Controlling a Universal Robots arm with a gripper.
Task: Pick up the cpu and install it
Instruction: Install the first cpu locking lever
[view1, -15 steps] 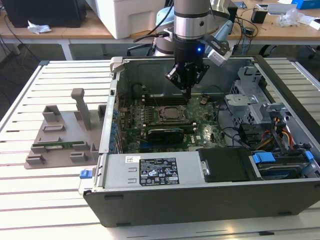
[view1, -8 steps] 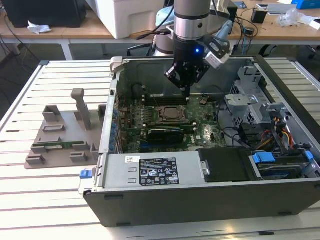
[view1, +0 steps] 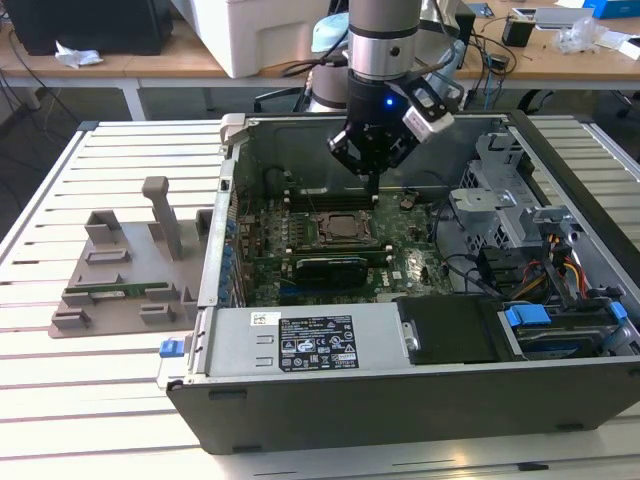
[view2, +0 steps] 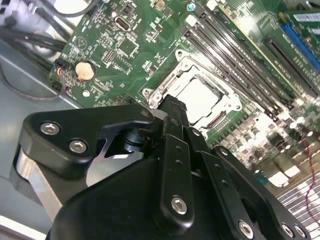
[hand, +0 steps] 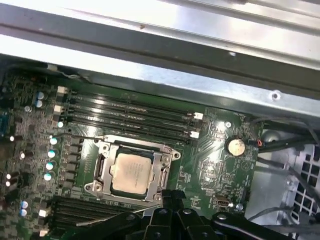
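Gripper (view1: 372, 186) above socketed cpu (hand: 131, 172)

The exterior view looks down from high at the open computer case (view1: 420, 330). Both wrist views look down closely and share the motherboard socket (view2: 197, 97) (hand: 131, 172).

Silvery-grey cpu (hand: 131, 172), green motherboard (hand: 220, 150), black claw (view2: 170, 107), perhaps grey case (view1: 400, 400)
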